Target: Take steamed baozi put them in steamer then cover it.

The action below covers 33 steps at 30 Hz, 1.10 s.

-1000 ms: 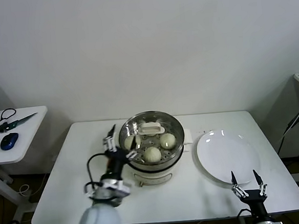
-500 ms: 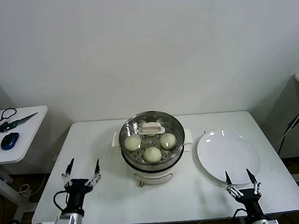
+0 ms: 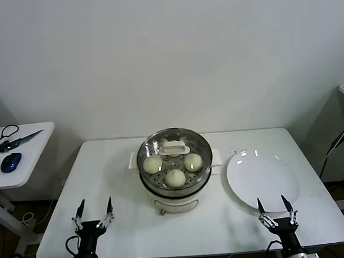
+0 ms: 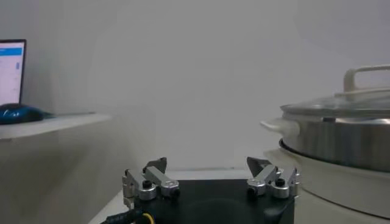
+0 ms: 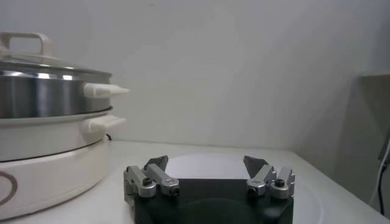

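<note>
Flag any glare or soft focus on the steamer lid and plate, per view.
Head view: bright glints on the round clear glass lid and flat white round plate. Left wrist view: lid rim soft, hazy. Right wrist view: shiny stainless-steel steamer basket shows streaky reflections.

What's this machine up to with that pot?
Nothing is being handled right now. Three buns can be seen in the steamer, and its glass lid is on. The white plate beside it is bare. The left claw and right claw hang open at the table's near edge.
</note>
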Each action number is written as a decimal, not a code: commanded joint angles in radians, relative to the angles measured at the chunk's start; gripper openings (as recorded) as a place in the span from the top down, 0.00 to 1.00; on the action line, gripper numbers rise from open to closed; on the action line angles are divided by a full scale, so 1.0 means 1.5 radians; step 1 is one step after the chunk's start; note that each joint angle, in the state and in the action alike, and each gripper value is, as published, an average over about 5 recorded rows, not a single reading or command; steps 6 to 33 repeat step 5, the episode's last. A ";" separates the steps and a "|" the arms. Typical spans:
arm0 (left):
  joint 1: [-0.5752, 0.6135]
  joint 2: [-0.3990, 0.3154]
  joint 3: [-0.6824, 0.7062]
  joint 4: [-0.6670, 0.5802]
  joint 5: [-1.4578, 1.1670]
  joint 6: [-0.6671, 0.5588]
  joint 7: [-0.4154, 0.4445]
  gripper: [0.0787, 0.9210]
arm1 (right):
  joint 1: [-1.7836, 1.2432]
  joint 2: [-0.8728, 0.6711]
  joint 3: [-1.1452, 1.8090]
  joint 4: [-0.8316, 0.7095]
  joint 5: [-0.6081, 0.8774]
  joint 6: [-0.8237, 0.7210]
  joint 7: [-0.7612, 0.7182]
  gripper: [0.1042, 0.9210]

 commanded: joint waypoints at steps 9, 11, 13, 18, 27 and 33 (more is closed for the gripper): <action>0.006 -0.003 0.000 0.036 -0.034 -0.033 0.000 0.12 | 0.001 0.002 -0.003 0.000 0.004 0.000 -0.004 0.12; 0.006 -0.003 0.000 0.036 -0.034 -0.033 0.000 0.12 | 0.001 0.002 -0.003 0.000 0.004 0.000 -0.004 0.12; 0.006 -0.003 0.000 0.036 -0.034 -0.033 0.000 0.12 | 0.001 0.002 -0.003 0.000 0.004 0.000 -0.004 0.12; 0.006 -0.003 0.000 0.036 -0.034 -0.033 0.000 0.12 | 0.001 0.002 -0.003 0.000 0.004 0.000 -0.004 0.12; 0.006 -0.003 0.000 0.036 -0.034 -0.033 0.000 0.12 | 0.001 0.002 -0.003 0.000 0.004 0.000 -0.004 0.12; 0.006 -0.003 0.000 0.036 -0.034 -0.033 0.000 0.12 | 0.001 0.002 -0.003 0.000 0.004 0.000 -0.004 0.12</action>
